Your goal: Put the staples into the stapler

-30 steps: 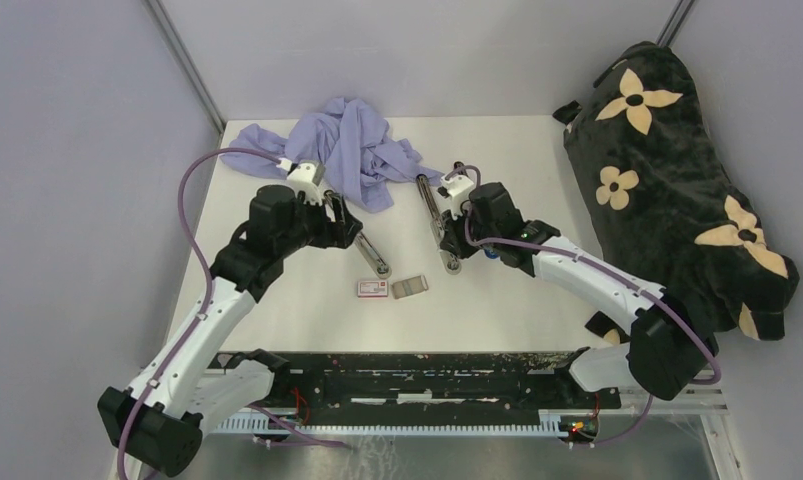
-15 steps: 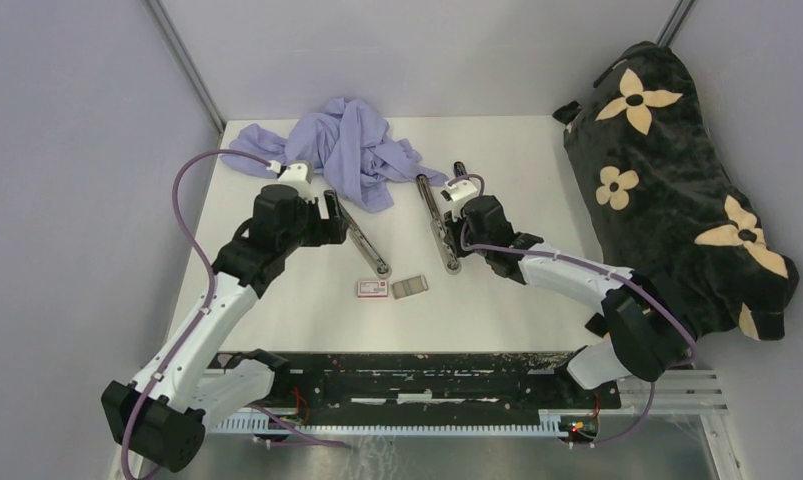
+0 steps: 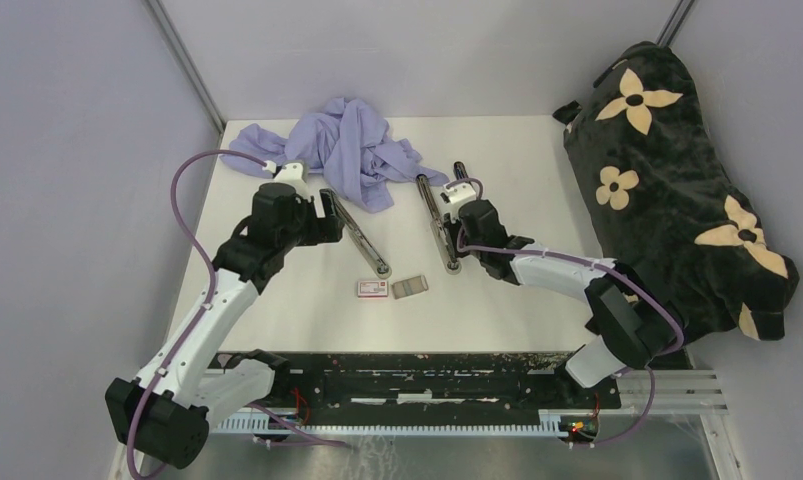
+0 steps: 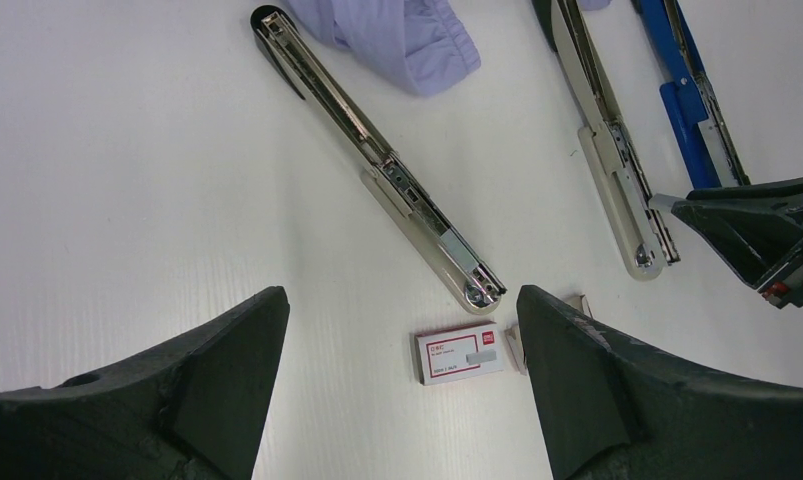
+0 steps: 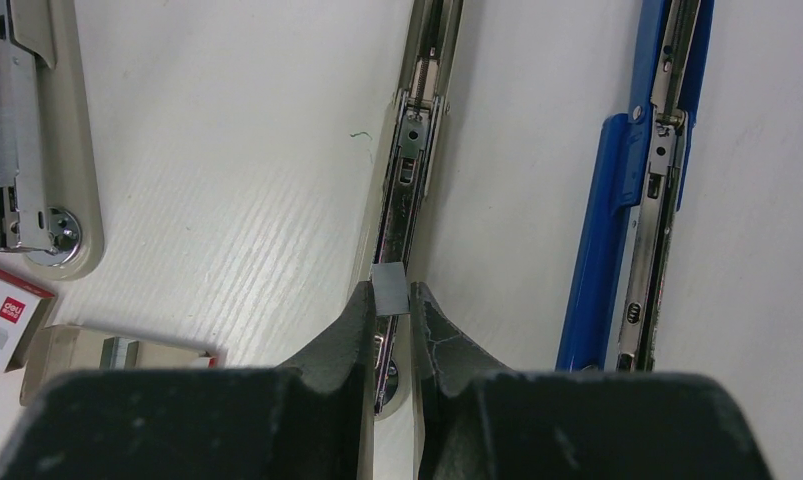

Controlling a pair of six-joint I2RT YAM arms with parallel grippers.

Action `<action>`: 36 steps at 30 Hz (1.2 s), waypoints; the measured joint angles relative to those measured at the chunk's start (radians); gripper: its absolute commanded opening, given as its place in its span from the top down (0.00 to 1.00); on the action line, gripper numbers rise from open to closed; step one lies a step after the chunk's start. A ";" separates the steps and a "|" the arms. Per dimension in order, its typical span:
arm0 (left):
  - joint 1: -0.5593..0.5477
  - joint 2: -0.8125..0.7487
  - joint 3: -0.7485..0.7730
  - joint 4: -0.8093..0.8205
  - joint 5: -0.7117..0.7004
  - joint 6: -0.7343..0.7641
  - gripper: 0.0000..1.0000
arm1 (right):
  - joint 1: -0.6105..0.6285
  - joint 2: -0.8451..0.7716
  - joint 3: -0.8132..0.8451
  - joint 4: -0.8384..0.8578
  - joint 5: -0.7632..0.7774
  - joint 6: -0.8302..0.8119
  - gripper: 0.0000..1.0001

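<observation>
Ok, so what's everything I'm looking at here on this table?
cream staplers: two, lying open, mid-table
blue stapler: one, lying open, right of them
staple box: one, red and white, by the staplers' near ends
tray: one, greyish, beside the box
staple strip: one, grey, pinched over a cream stapler
cloth: one, lilac, far edge
plush bag: one, black with cream flowers, right side
table: one, white
left gripper: black, open, near the left cream stapler
right gripper: black, shut on the staple strip

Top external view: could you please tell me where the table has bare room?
Bare: the white tabletop between the crumpled lilac cloth and the black flowered plush bag, and its near-left strip beside the red-and-white staple box. Crowded: the middle, with three opened staplers and the right gripper pinching a grey staple strip.
</observation>
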 measured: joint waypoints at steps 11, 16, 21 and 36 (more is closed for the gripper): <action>0.011 0.000 0.000 0.000 0.006 0.000 0.09 | 0.025 0.024 0.000 0.014 0.045 0.003 0.94; 0.013 0.000 0.000 0.000 0.009 0.000 0.09 | 0.034 0.027 0.000 0.018 0.068 0.007 0.92; 0.019 0.004 0.000 0.000 0.012 -0.001 0.09 | 0.043 0.031 0.000 0.021 0.089 0.023 0.90; 0.034 0.014 0.000 0.000 0.030 -0.006 0.09 | 0.085 0.048 0.000 0.034 0.190 0.068 0.88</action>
